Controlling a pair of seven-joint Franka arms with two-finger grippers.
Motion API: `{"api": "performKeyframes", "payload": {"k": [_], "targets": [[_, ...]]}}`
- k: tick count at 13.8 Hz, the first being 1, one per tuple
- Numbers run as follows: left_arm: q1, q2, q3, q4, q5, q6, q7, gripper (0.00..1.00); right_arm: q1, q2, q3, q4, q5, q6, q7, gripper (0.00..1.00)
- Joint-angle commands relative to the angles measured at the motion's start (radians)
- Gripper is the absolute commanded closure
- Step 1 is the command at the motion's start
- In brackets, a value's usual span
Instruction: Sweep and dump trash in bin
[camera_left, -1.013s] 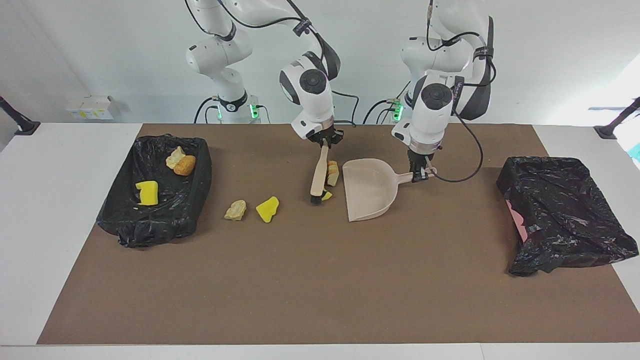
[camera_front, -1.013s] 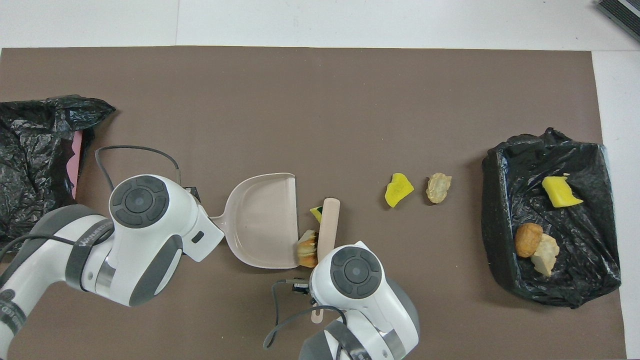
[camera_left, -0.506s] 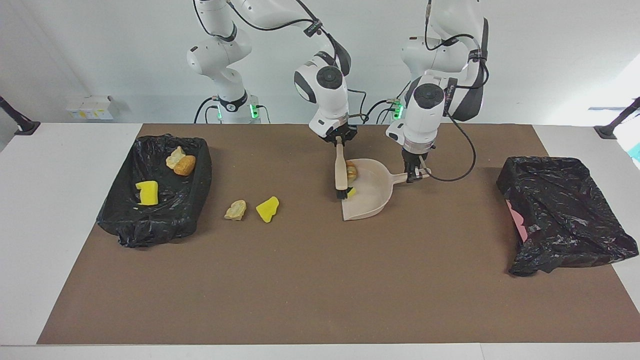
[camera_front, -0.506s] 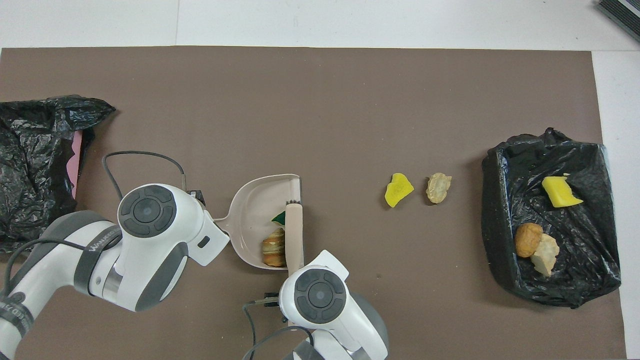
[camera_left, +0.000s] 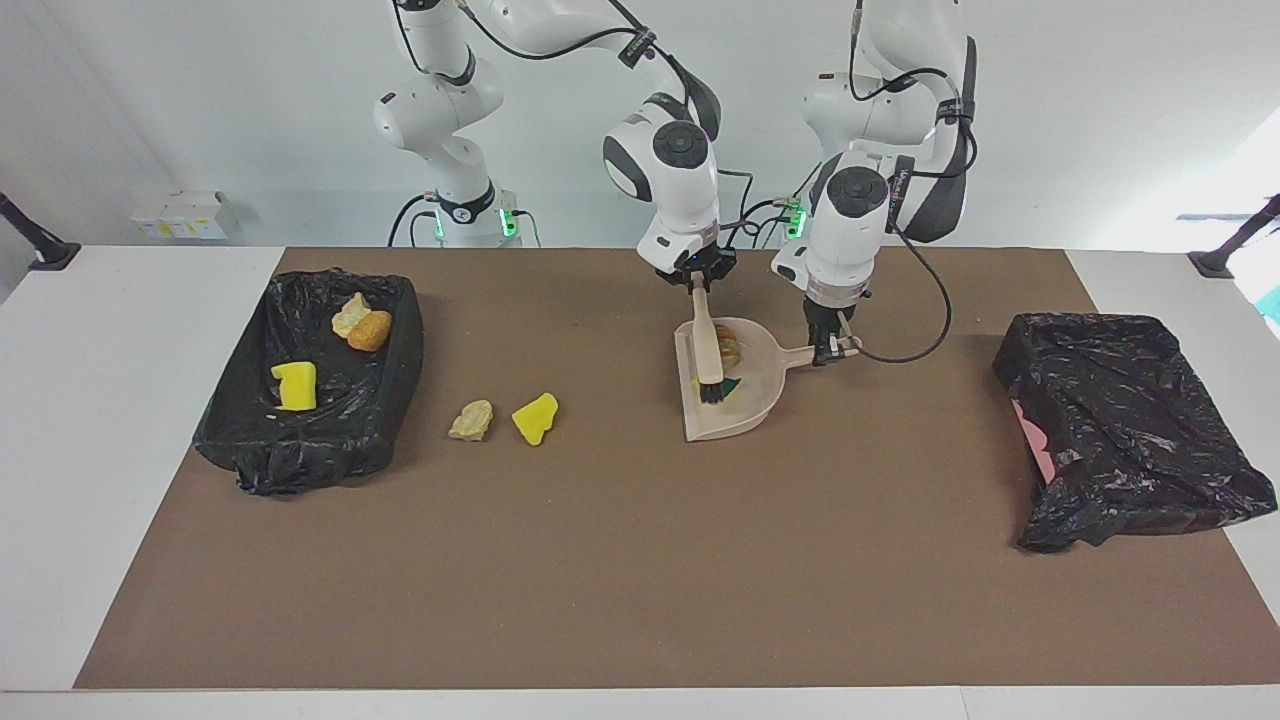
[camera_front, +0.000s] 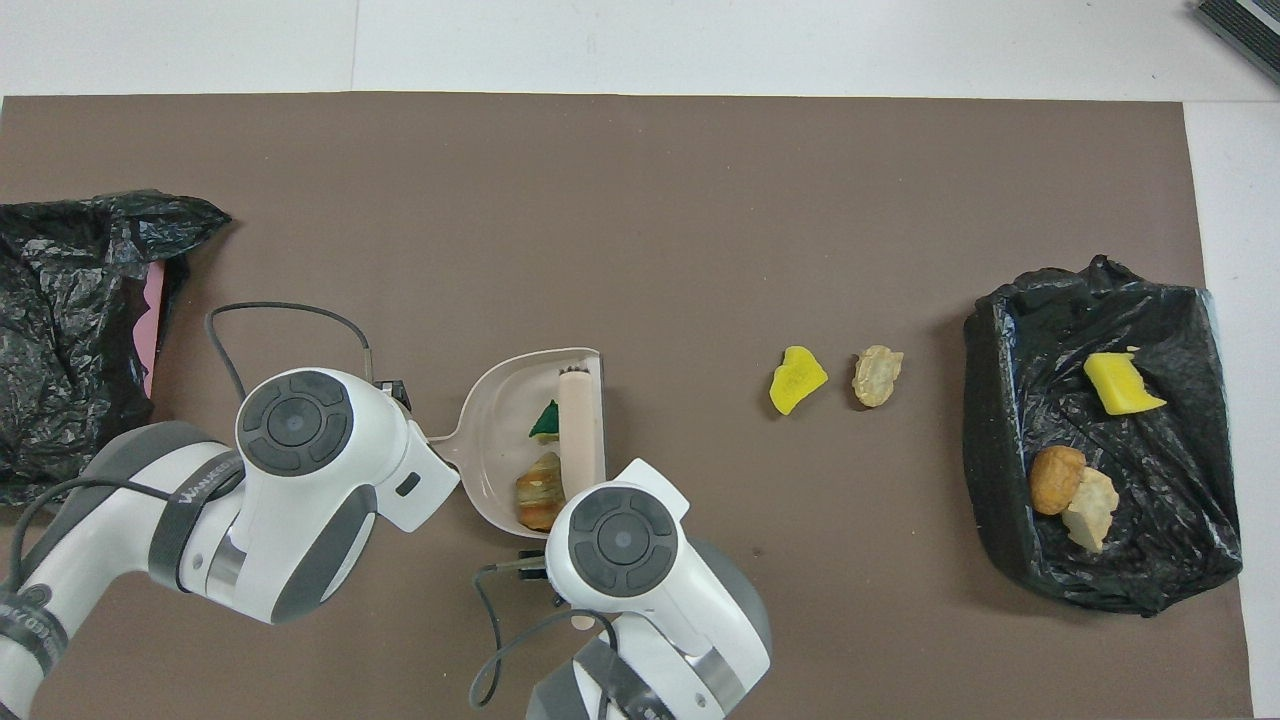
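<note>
Near the robots, at mid-table, the right gripper (camera_left: 697, 281) clenches a brush (camera_left: 707, 350) whose bristles rest in the beige dustpan (camera_left: 752, 405); the left gripper (camera_left: 830, 347) grasps its handle. Two scraps (camera_front: 541, 478) lie inside. Farther out, two scraps (camera_left: 535, 419) lie on the mat beside the black-lined bin (camera_left: 390, 420), which holds three.

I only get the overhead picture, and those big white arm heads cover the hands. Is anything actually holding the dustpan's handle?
Observer: Yes. From the facing view, the left gripper is shut on the end of the dustpan handle.
Operator: And the brush, is that held too?
Observer: Yes. The right gripper is shut on the top of the brush, which hangs tilted with its bristles down inside the dustpan.
</note>
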Motion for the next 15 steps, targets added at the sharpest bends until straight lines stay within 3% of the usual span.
{"api": "performKeyframes", "payload": {"k": [1, 5, 10, 13, 15], "targets": [[-0.018, -0.024, 0.01, -0.034, 0.019, 0.028, -0.024, 1.0, -0.08, -0.011, 0.005, 0.056, -0.029, -0.116, -0.038, 1.0], [-0.017, -0.024, 0.01, -0.033, 0.019, 0.029, -0.026, 1.0, -0.106, -0.018, -0.004, 0.065, -0.047, -0.202, -0.048, 1.0], [-0.015, -0.023, 0.01, -0.033, 0.019, 0.029, -0.032, 1.0, -0.267, -0.057, -0.006, 0.084, -0.327, -0.403, -0.082, 1.0], [-0.015, -0.023, 0.01, -0.033, 0.019, 0.029, -0.032, 1.0, -0.407, -0.048, -0.004, 0.062, -0.415, -0.407, -0.187, 1.0], [-0.014, -0.023, 0.01, -0.033, 0.017, 0.029, -0.032, 1.0, -0.421, -0.049, -0.006, 0.02, -0.496, -0.407, -0.197, 1.0]]}}
